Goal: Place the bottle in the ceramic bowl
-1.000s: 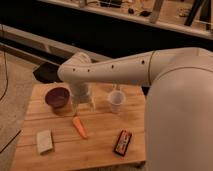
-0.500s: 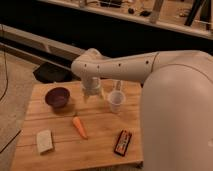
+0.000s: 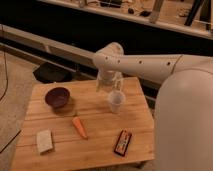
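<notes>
Wooden table point(image 3: 95, 150) below gripper point(image 3: 110, 85); gripper over the far edge | fingers spread, I see nothing pinched | bottle point(image 3: 116, 81): pale, right at the gripper; contact I cannot tell | plastic cup point(image 3: 116, 101) just in front of gripper | ceramic bowl point(image 3: 57, 97) well apart, left of gripper in my view

The light was dim and warm and fell from above. The top of the white arm point(image 3: 145, 62) was the brightest surface, and its underside went grey. The wooden tabletop point(image 3: 100, 137) glowed a muted orange, while the background beyond its far edge sank almost to black. The gripper point(image 3: 109, 82) hung in the arm's shade over that far edge, just behind the plastic cup point(image 3: 116, 101). The ceramic bowl point(image 3: 57, 97), near the left edge, carried a faint sheen.
</notes>
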You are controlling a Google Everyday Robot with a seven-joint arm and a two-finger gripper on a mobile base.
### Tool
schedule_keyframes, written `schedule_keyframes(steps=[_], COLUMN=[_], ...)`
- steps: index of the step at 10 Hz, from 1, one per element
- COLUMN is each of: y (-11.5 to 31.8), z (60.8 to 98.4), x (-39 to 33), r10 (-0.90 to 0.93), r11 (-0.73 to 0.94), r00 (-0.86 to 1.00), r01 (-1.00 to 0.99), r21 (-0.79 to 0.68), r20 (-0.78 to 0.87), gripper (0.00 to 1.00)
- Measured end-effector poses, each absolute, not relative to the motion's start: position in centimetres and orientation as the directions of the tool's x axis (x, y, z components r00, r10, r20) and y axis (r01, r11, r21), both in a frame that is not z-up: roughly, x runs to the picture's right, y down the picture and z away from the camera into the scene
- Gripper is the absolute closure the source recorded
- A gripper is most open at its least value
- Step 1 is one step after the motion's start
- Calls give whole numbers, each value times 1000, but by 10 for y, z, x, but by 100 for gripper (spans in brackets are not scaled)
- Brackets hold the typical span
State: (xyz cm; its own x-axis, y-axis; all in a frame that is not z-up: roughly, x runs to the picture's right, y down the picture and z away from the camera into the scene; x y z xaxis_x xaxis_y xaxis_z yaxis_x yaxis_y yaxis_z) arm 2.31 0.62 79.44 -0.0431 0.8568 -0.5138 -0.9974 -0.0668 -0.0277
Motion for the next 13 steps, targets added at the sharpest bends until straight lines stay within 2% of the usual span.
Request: schedule_keyframes(steps=[4,13], y=[-13,-30], z=[823,892], x=[60,85], r10=[866,828], r11=[-19,144], r00=[4,135], r01=[-999,-989], r21=[-39,-27], r20=[-500,-544], gripper=[35,35])
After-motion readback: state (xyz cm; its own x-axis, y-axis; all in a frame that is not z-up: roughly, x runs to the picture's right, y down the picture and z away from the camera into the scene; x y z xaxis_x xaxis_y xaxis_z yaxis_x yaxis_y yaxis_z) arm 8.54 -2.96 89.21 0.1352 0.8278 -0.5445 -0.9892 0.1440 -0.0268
